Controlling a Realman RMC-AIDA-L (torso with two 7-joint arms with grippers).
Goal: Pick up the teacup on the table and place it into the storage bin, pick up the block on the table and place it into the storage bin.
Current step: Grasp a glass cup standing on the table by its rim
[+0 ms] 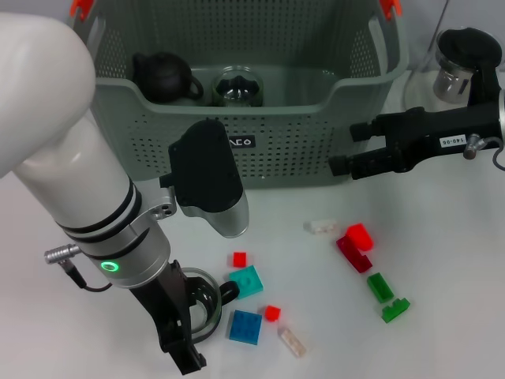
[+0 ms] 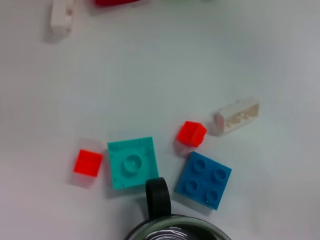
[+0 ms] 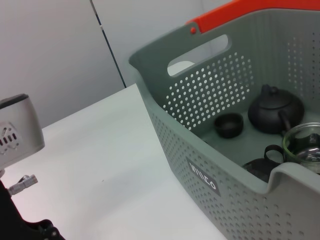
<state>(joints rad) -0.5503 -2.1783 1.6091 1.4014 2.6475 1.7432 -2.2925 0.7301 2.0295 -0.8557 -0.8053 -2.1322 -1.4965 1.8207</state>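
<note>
I see my left gripper (image 1: 192, 312) at lower left, jaws around the glass teacup (image 1: 201, 304); grip unclear. My right gripper (image 1: 347, 150), jaws apart and empty, hovers by the storage bin (image 1: 316, 134).

White table (image 1: 442, 332): storage bin (image 1: 316, 150) at back, glass teacup (image 1: 199, 304), scattered blocks (image 1: 246, 325) in front.

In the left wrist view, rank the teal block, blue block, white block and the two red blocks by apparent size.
1. Teal block
2. Blue block, only slightly smaller
3. White block
4. The two red blocks, too alike to rank
</note>
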